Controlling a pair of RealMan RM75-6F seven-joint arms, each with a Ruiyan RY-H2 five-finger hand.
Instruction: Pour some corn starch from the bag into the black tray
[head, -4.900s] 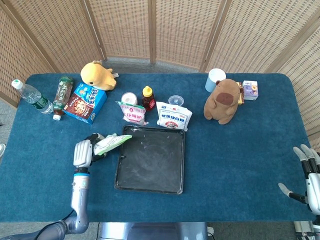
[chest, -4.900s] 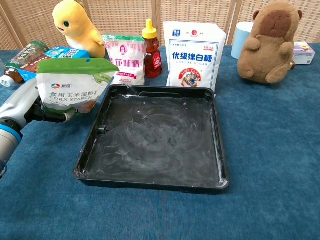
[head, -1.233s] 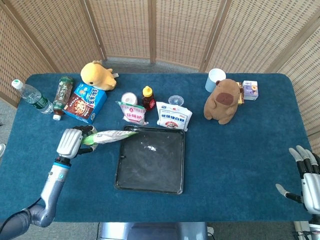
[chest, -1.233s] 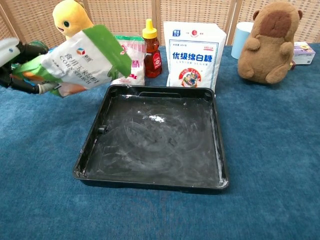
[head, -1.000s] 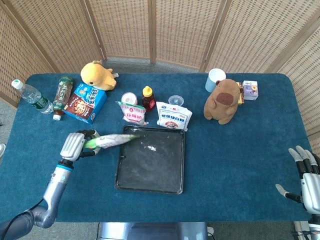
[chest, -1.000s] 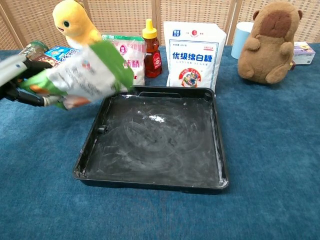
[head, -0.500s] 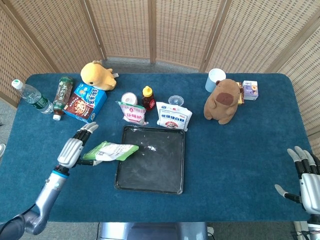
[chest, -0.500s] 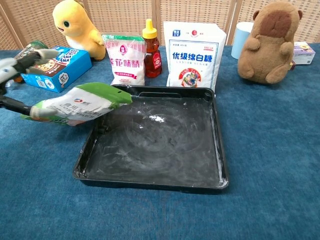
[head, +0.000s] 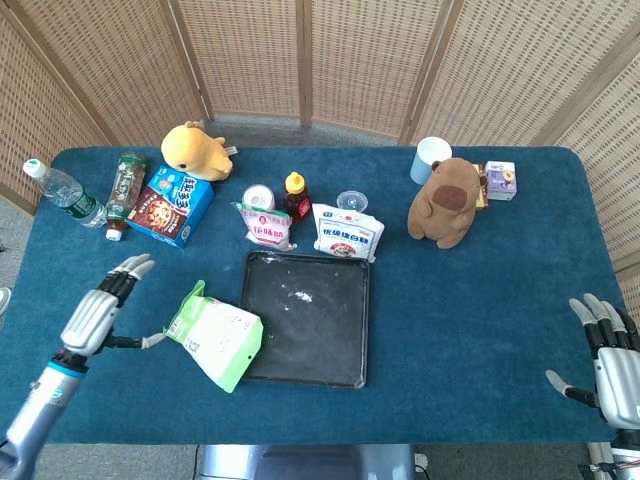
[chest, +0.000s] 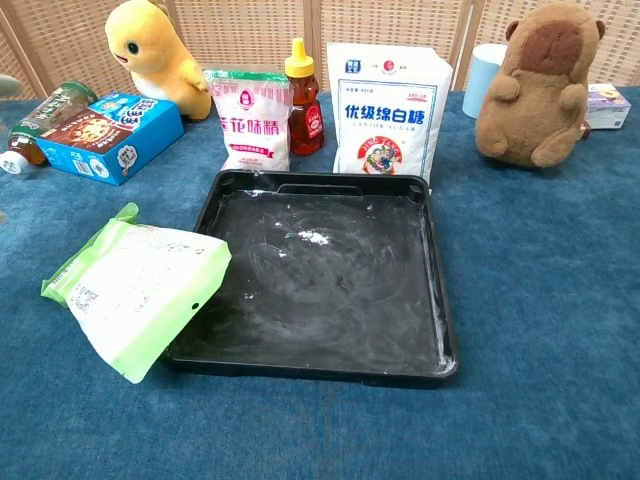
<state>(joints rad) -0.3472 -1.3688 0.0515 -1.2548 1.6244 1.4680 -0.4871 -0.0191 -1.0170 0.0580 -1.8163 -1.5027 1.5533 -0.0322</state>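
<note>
The green and white corn starch bag (head: 215, 337) (chest: 135, 290) lies flat on the blue cloth, its right side resting over the left rim of the black tray (head: 330, 350) (chest: 400, 340). A small white heap of starch (head: 298, 295) (chest: 313, 237) sits in the tray's far half. My left hand (head: 97, 312) hovers to the left of the bag with fingers spread, holding nothing; the chest view shows only its fingertips at the left edge. My right hand (head: 608, 367) is open at the table's right front corner, far from the tray.
Behind the tray stand a pink-labelled bag (chest: 247, 118), a honey bottle (chest: 303, 97) and a white sugar bag (chest: 388, 103). A yellow plush (chest: 155, 55), a blue cookie box (chest: 110, 133), bottles (head: 64, 195), a brown plush (chest: 540, 85) and a blue cup (head: 431, 158) line the back.
My left hand has let go of the corn starch bag and drawn back to the left. The bag has dropped flat against the tray's left rim.
</note>
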